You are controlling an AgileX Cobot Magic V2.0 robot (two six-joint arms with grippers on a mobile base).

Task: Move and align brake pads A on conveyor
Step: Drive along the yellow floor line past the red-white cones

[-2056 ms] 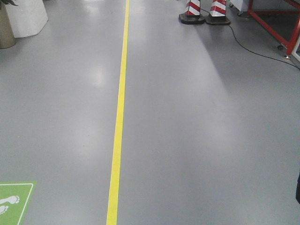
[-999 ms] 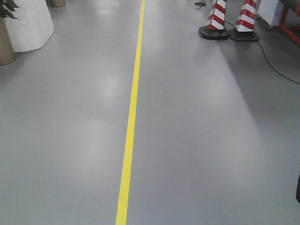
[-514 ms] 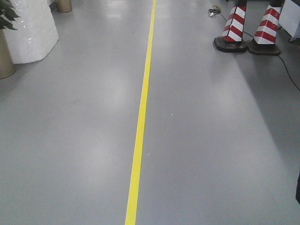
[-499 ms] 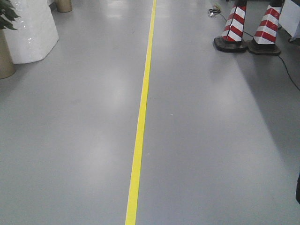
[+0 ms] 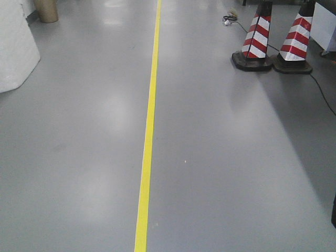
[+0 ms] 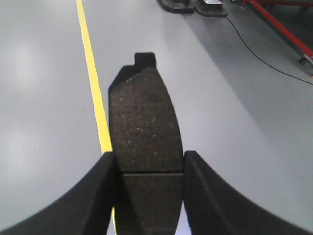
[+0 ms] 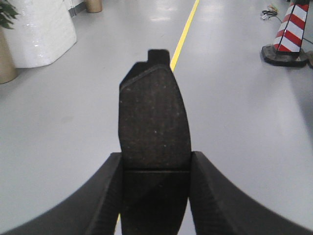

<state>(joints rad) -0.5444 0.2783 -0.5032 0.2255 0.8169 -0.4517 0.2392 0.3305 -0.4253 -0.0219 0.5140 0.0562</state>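
Base is still rolling. Over the last two seconds in the front view, the green footprint mat at 7 o'clock drops out of frame. The striped cones [image 5: 255, 39] at 1 o'clock grow larger, and the white block [image 5: 16, 47] slides off toward the 10 o'clock edge. The yellow line [image 5: 147, 147] leans right, then swings back to near 6–12, so we read a small yaw correction while driving.

Grippers are empty on both sides:
- The left end effector [image 6: 149, 155] is closed on nothing, the tip pointing to 12.
- The right end effector [image 7: 155, 156] is closed on nothing in the same pose.

Both empty grippers ride above bare floor [image 5: 226, 173]. The conveyor isn't in any view, and neither are the pads.

Our read is that we're mid-transit with no placing or aligning started. The cable [image 5: 320, 92] trailing from the cones at 2 o'clock is the one thing to steer clear of.
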